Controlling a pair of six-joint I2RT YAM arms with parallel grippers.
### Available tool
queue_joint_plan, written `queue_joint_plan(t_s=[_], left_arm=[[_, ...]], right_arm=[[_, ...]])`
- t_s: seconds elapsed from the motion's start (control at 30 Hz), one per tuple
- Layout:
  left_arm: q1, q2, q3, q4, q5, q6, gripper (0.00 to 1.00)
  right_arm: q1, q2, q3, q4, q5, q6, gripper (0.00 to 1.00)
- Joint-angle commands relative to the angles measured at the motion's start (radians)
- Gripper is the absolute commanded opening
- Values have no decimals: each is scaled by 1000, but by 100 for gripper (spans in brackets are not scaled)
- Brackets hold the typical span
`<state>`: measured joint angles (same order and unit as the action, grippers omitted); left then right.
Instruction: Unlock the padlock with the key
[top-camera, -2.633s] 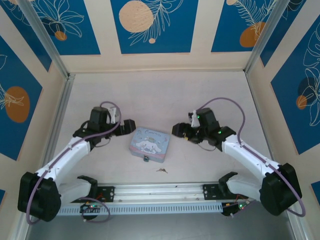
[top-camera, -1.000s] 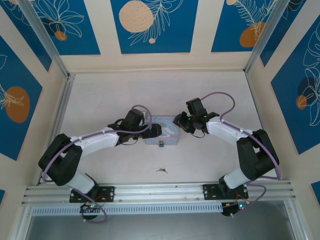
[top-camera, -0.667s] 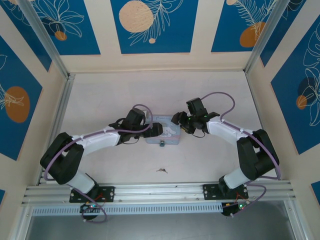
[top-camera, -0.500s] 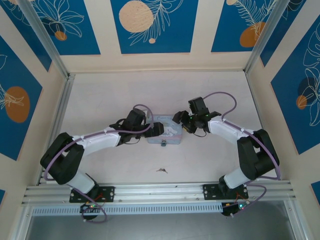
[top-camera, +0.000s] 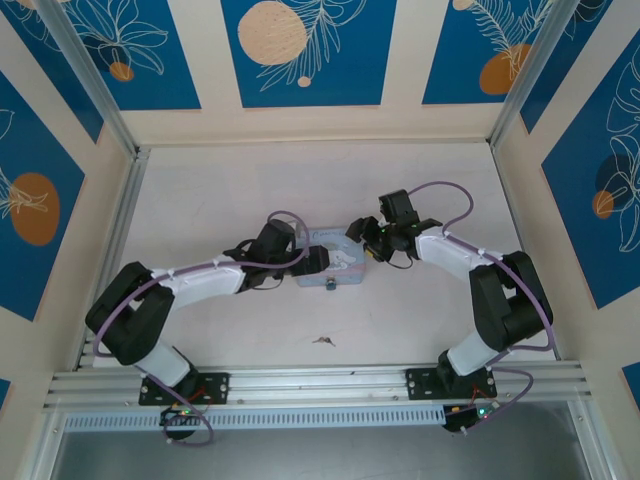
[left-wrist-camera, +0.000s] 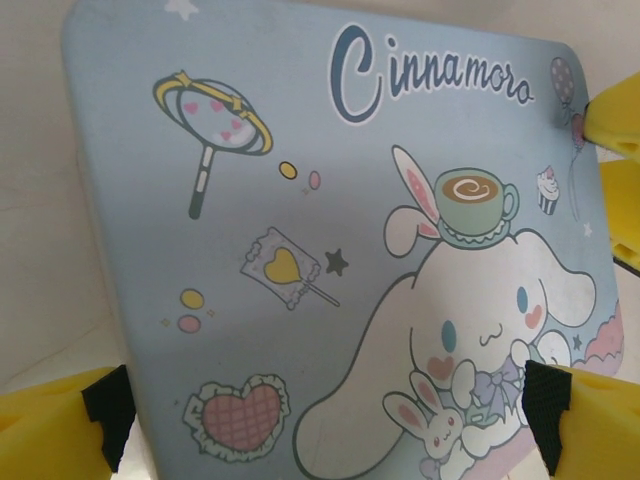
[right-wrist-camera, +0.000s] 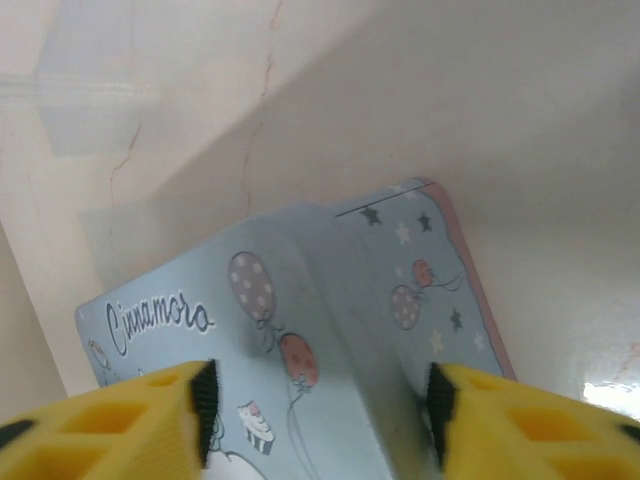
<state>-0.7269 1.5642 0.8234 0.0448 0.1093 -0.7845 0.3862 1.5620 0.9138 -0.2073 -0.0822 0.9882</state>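
Padlock: the padlock (top-camera: 331, 285) sits against the near wall of the tin (top-camera: 338, 262), about at its middle. It is a tiny dark and silvery spot in the top view.
Key: the key (top-camera: 322, 341) lies flat on the desk (top-camera: 250, 190), nearer than the tin and well apart from it, between the tin and the metal rail (top-camera: 320, 385) at the near edge. No tool touches it.
Tin: pastel blue with a white cartoon dog on the lid. It lies flat around the middle of the desk, between the two tools.
Left tool: the left tool (top-camera: 314, 260) comes from the left and is at the left part of the tin. In its wrist view the yellow fingers (left-wrist-camera: 50, 425) stand wide apart, one at each side of the lid, and the dog picture is between them. I cannot tell whether the pads press on the tin.
Right tool: the right tool (top-camera: 360, 232) is at the far right corner of the tin. In its wrist view its fingers (right-wrist-camera: 110, 425) are apart, with the corner of the lid between them, and they clamp nothing.
Other detail: at the right border of the left wrist view, yellow fingertips (left-wrist-camera: 615, 115), probably of the right tool, are just beside the edge of the tin.
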Motion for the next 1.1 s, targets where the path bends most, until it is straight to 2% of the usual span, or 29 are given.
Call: queue_joint_plan(t_s=[0.0, 0.07, 0.13, 0.3, 0.4, 0.53, 0.63, 0.77, 1.07], left_arm=[[-18, 15, 44, 20, -20, -1, 100], [-14, 4, 40, 15, -52, -1, 100], [-5, -11, 39, 3, -80, 5, 100], [18, -85, 36, -64, -142, 24, 100], [26, -149, 16, -104, -182, 27, 100], [35, -241, -35, -138, -207, 12, 100], [46, -305, -86, -139, -180, -11, 100], [62, -370, -115, -199, -161, -26, 100], [129, -407, -103, -280, -96, -64, 100]], right_arm=[[-15, -16, 14, -6, -40, -9, 78], [-33, -62, -6, -20, -5, -32, 89], [-54, -139, -41, -30, 27, -37, 91], [-69, -360, -122, -123, 55, -132, 90], [-48, -496, -188, -164, 3, -178, 87], [75, -600, -262, -188, -30, -225, 81], [215, -595, -282, -206, -2, -264, 75], [366, -516, -287, -210, 23, -347, 71], [608, -265, -213, -198, 98, -539, 67]])
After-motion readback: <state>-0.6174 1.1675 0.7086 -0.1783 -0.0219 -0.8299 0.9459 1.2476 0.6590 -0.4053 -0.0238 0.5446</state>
